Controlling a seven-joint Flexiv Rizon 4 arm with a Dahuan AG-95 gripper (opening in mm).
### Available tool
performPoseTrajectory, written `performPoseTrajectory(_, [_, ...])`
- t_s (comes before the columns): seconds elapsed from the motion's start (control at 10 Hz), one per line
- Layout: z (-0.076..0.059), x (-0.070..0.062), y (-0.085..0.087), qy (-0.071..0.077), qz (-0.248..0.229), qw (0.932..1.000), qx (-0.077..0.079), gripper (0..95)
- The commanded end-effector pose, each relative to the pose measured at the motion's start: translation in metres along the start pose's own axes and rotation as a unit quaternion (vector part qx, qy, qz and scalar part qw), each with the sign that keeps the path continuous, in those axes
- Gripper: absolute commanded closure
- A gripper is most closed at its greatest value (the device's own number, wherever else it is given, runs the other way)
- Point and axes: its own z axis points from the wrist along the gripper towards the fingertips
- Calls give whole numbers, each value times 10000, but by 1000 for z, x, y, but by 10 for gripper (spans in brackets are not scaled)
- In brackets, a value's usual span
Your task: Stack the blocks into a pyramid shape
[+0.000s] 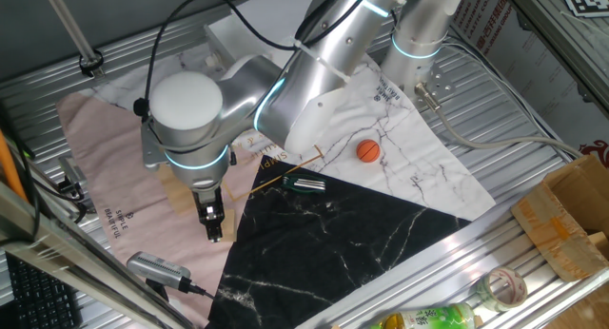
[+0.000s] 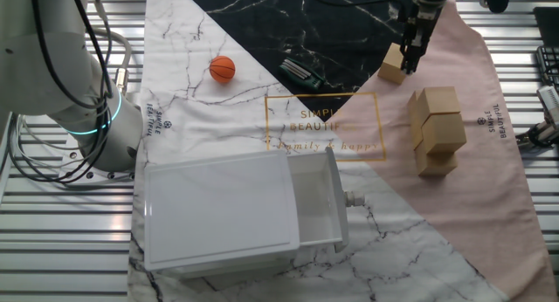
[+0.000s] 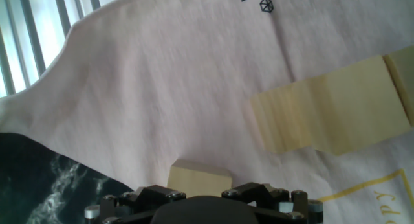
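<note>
Hand view shows jaws open above block (image 3: 199, 179).

Work surface: table (image 1: 533, 163) of ribbed aluminium slats, silver, visible on all sides of the cloth. Covering: one cloth (image 2: 489, 175) with printed lettering; pink, white marble-pattern and black marble-pattern areas (image 1: 333, 243), meeting at angles. At the edge of one fixed view: cardboard box (image 1: 566, 220), tape roll (image 1: 502, 287), green-labelled bottle (image 1: 428, 319), keyboard (image 1: 38, 296) at the lower left corner. Grey cables (image 1: 495, 129) trail across the slats. Lighting: even, bright, soft shadows.
</note>
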Motion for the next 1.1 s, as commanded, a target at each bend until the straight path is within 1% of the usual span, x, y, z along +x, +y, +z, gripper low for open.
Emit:
performPoseTrajectory(0.1, [2,0,1,15,-1,10000,1,0])
performPoseTrajectory(0.4, [7,1,0,41,-1,10000,6,0])
performPoseTrajectory(0.9, [19,11,0,25,0,10000,-16,0])
performPoseTrajectory(1.1, [22,13,-1,39,1,10000,-22,0])
